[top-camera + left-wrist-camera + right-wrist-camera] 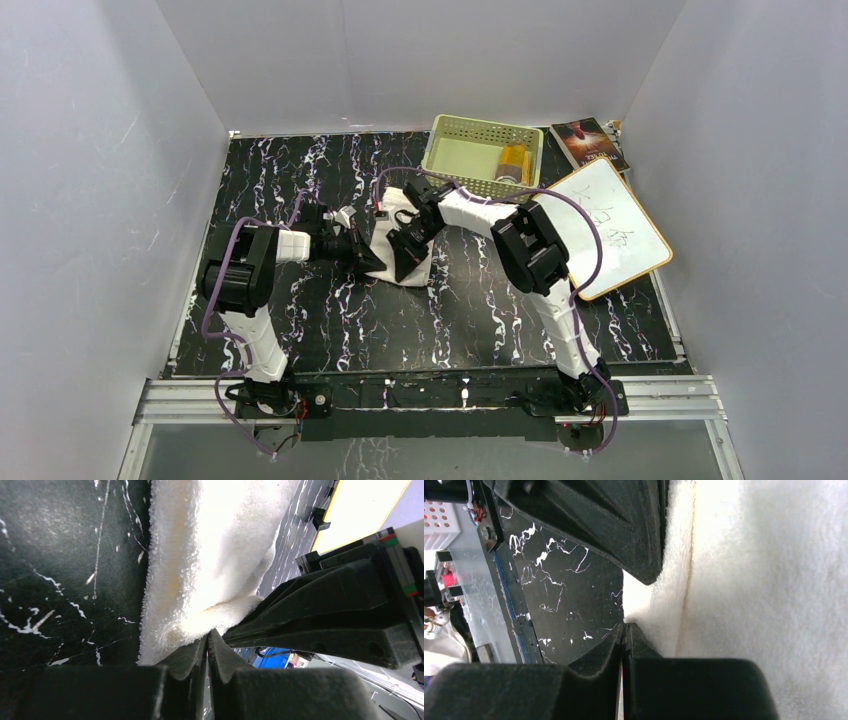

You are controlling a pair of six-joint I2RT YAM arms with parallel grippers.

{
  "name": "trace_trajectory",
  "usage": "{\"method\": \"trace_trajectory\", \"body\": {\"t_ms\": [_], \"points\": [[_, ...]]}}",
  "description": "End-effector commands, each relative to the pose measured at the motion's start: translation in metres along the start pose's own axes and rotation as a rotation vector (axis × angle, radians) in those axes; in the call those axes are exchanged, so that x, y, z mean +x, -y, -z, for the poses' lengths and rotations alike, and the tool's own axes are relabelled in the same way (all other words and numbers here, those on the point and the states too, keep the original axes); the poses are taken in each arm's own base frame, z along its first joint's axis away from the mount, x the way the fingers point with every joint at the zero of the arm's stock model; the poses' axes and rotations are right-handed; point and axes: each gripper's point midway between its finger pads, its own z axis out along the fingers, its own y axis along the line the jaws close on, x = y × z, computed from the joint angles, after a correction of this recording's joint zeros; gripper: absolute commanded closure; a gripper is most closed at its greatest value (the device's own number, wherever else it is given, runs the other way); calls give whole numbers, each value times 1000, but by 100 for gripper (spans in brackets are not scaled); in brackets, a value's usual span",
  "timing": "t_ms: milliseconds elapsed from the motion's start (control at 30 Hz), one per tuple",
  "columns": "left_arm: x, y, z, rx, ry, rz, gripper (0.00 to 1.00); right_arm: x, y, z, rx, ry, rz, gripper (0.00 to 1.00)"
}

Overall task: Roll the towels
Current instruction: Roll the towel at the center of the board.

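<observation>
Cream-white towel [210, 545] seems pinched by left gripper [207, 637] and right gripper [624, 630].

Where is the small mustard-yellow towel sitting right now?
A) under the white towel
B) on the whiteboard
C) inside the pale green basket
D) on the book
C: the mustard-yellow towel lies inside the pale green basket at the back of the scene.

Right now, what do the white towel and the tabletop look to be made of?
Cream towel: likely cotton terry, matte; fuzzy looped pile shows up close. Tabletop: hard and smooth, black with white veining, slight sheen; marble or a marble-print laminate, can't tell.
</observation>
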Motion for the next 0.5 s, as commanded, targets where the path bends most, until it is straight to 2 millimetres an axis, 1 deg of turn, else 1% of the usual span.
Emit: {"method": "trace_trajectory", "body": {"t_ms": [0,133,267,400,467], "points": [[27,-70,-6,-267,-34,71,96,12,12,19,28,-3,-6,100],[30,-74,-6,-278,-45,75,96,20,24,43,54,48,-41,100],[32,-76,-7,-283,-52,82,97,28,31,51,86,60,-62,100],[33,-77,-7,-285,-57,82,97,39,43,58,107,65,-104,100],[32,-76,-7,-282,-56,77,97,35,47,67,143,90,-109,100]]}}
